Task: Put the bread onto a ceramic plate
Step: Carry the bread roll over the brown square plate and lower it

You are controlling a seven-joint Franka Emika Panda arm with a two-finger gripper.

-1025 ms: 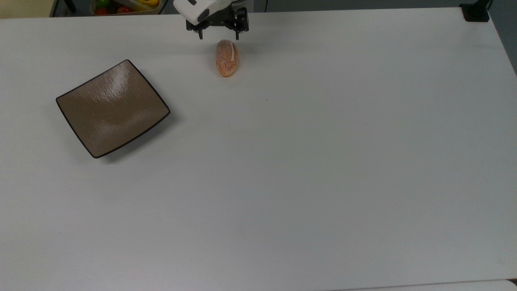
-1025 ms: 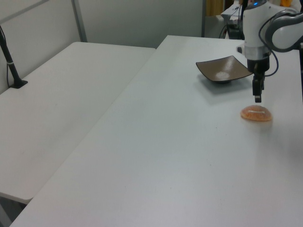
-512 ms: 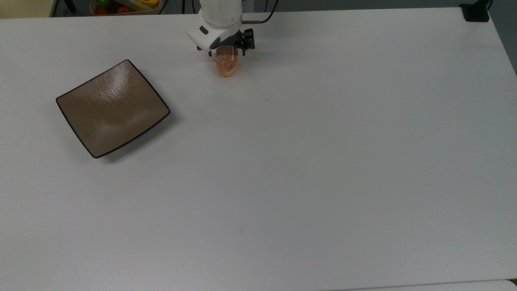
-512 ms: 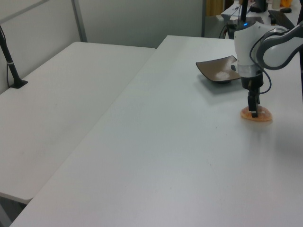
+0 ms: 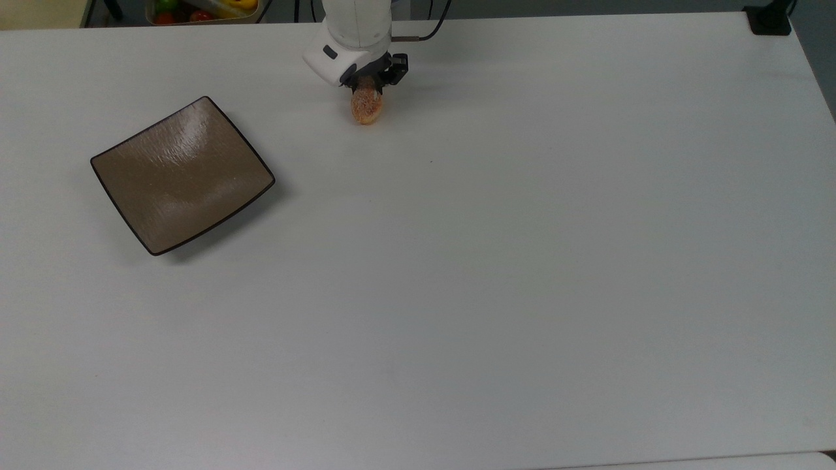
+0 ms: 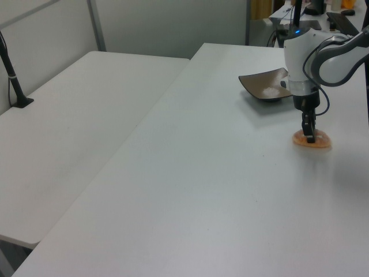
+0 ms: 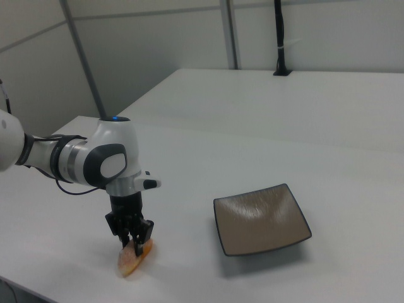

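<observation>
Bread lies on the white tabletop close to the edge that runs along the top of the top view, roughly midway between that edge's two corners but nearer the top view's left one. It is a small oval orange-brown roll with a grainy crust, and only its lower end shows in the top view, since the arm's white wrist covers the rest. The tool is down on the roll, its dark fingers pressed in against the bread's sides, so it is clamped on the bread while the roll sits on the tabletop. In the right view the fingers point straight down from the white and grey wrist, and the roll pokes out below and in front of them. In the left view the fingers meet the roll's top.

The ceramic plate rests flat on the tabletop well apart from the bread, toward the top view's left edge. It is square, glossy brown-taupe with a thin dark rim, turned so that one corner points at the top edge.

A container of coloured fruit sits beyond the tabletop's top edge in the top view.
</observation>
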